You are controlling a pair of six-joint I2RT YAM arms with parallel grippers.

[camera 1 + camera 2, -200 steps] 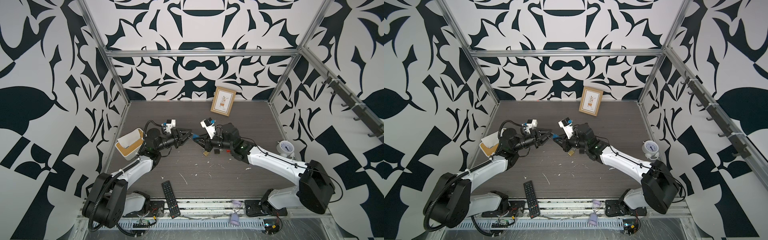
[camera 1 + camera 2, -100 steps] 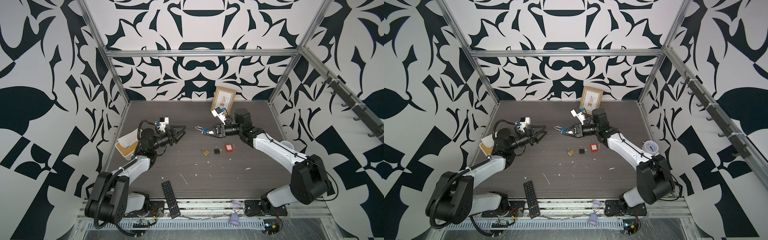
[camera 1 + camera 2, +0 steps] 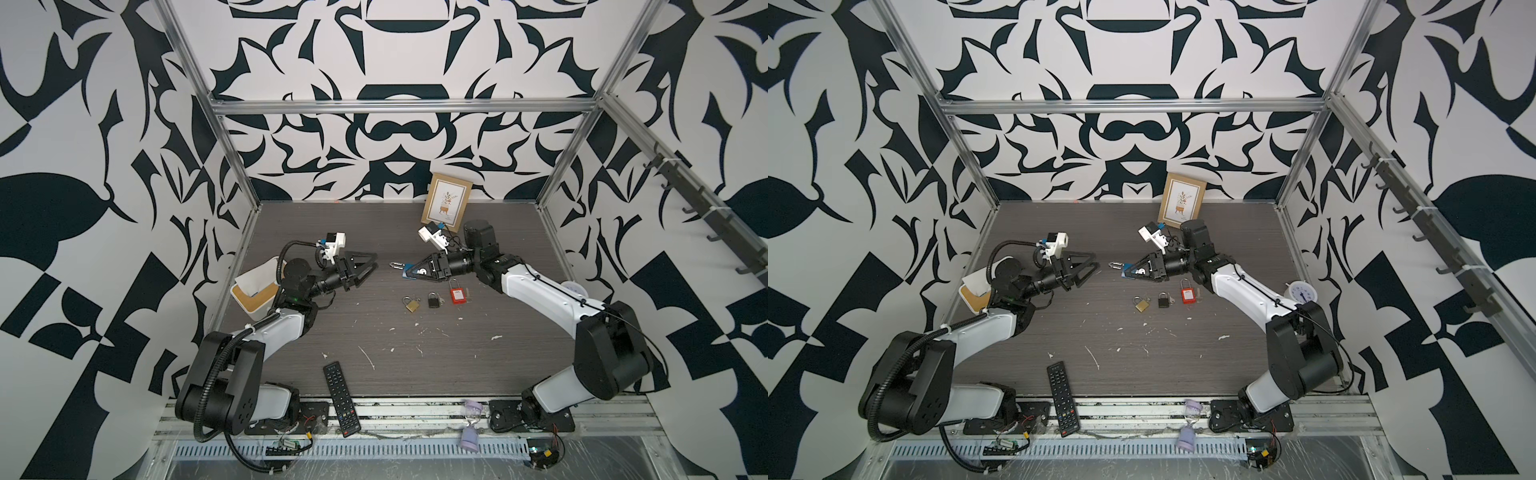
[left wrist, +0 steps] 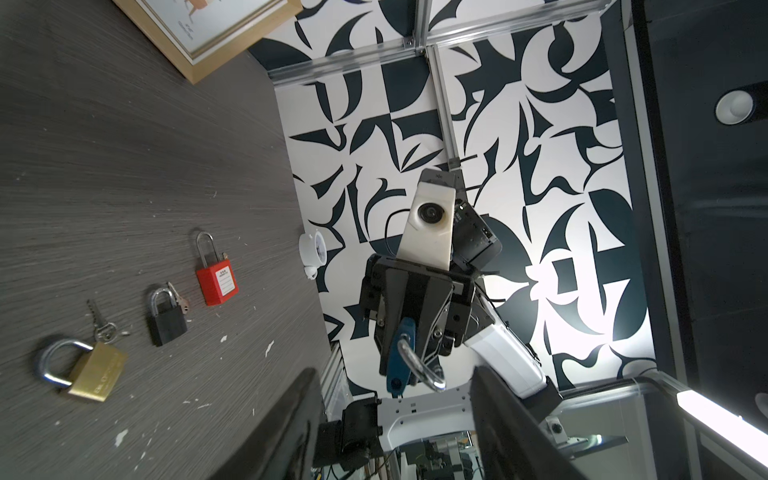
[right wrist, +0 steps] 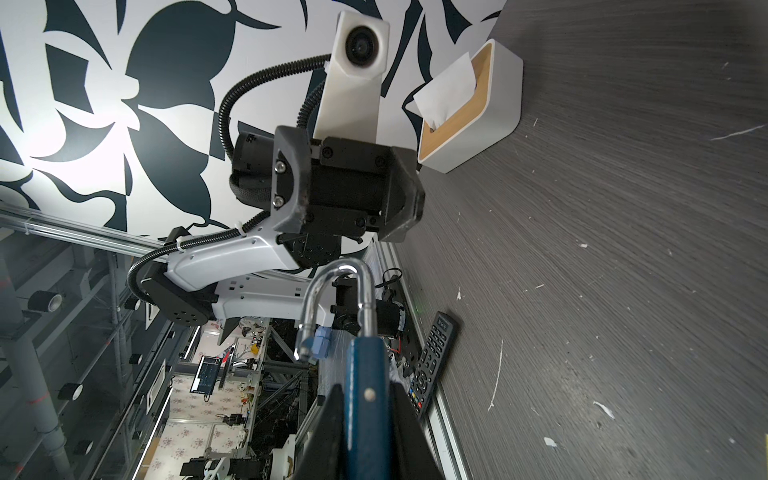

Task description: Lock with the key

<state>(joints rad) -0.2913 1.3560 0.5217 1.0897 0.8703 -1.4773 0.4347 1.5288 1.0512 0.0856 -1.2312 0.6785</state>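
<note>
My right gripper (image 3: 404,271) is shut on the body of a blue padlock (image 3: 406,272) (image 5: 368,399), held above the table with its silver shackle (image 5: 336,291) swung open and pointing at my left gripper. The left gripper (image 3: 371,270) (image 4: 393,376) stands open and empty a short gap away, facing the padlock (image 4: 399,353). In both top views the blue padlock (image 3: 1124,272) hangs between the two grippers. Small keys (image 4: 102,328) lie on the table beside the brass padlock. Neither gripper holds a key.
A brass padlock (image 3: 411,304), a black padlock (image 3: 433,299) and a red padlock (image 3: 457,294) lie in a row under the right gripper. A tissue box (image 3: 257,293) sits far left, a picture frame (image 3: 446,208) at the back, a remote (image 3: 340,392) in front, a white clock (image 3: 575,286) on the right.
The right gripper has swung back to the right with the blue padlock. The left gripper has opened wider.
</note>
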